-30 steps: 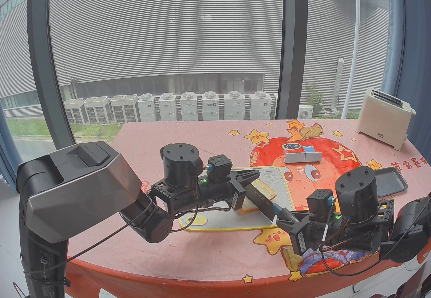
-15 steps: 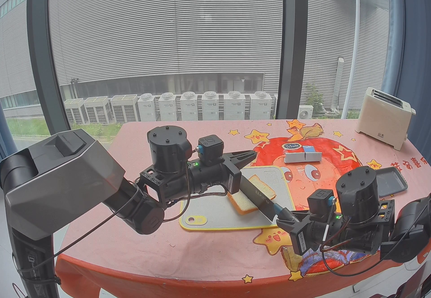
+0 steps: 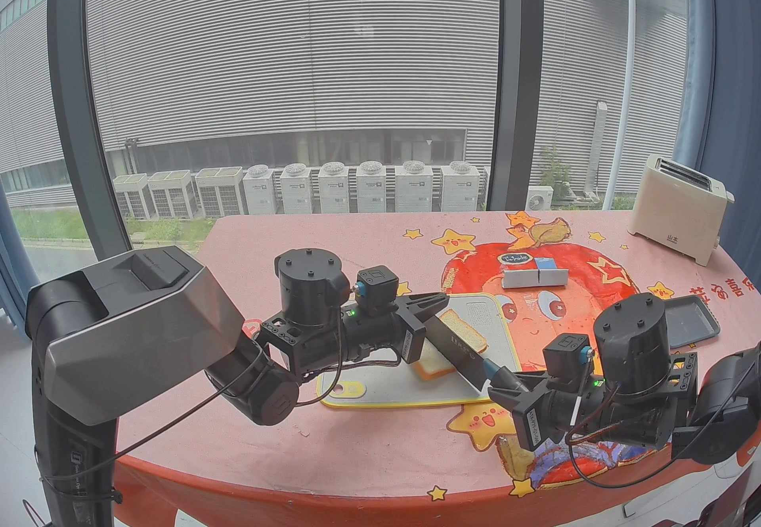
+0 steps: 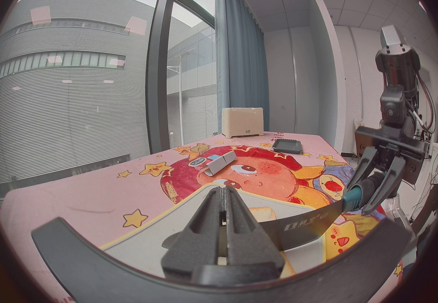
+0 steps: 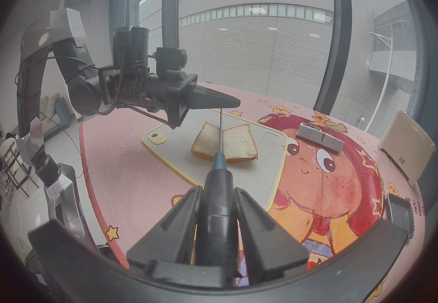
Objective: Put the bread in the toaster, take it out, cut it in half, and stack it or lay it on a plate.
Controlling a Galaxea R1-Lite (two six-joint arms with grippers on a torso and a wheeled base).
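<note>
A slice of bread lies on the pale cutting board. My right gripper is shut on the knife's teal-and-black handle, at the board's near right edge. The dark blade lies across the middle of the slice, edge-on over the bread in the right wrist view. My left gripper is shut on nothing and hovers just over the slice's left part; its closed fingers point over the blade. The cream toaster stands far right, with the dark plate near it.
A grey block with a blue piece lies beyond the board on the red cartoon print. The table's front edge runs close below my right arm. Bare tablecloth lies left of the board and toward the window.
The left gripper rose and drew back from the bread half a second ago, then came down again over the slice. The knife and right gripper have stayed put.
</note>
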